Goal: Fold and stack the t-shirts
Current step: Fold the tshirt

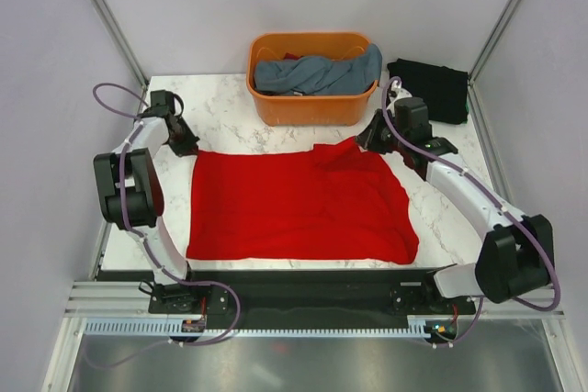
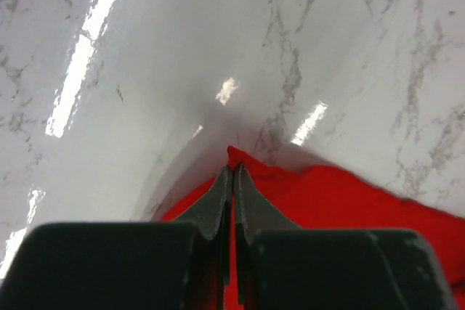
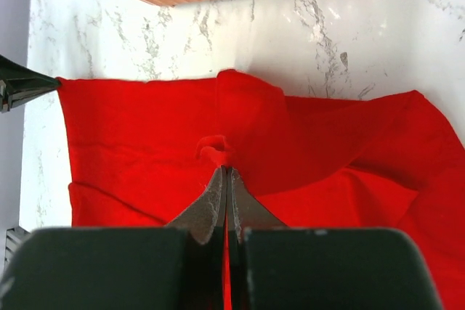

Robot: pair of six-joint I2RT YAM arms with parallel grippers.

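A red t-shirt (image 1: 299, 208) lies spread on the marble table, its far right part rumpled. My left gripper (image 1: 188, 148) is shut on the shirt's far left corner (image 2: 240, 157). My right gripper (image 1: 366, 142) is shut on the shirt's far right edge, pinching a bunched fold (image 3: 218, 152). The left fingertips (image 3: 25, 85) show at the left edge of the right wrist view, on the shirt's corner. The red shirt fills most of the right wrist view (image 3: 145, 136).
An orange basket (image 1: 312, 109) stands at the back centre with a blue-grey garment (image 1: 317, 73) in it. A folded black garment (image 1: 432, 87) lies at the back right. Grey walls enclose the table on three sides.
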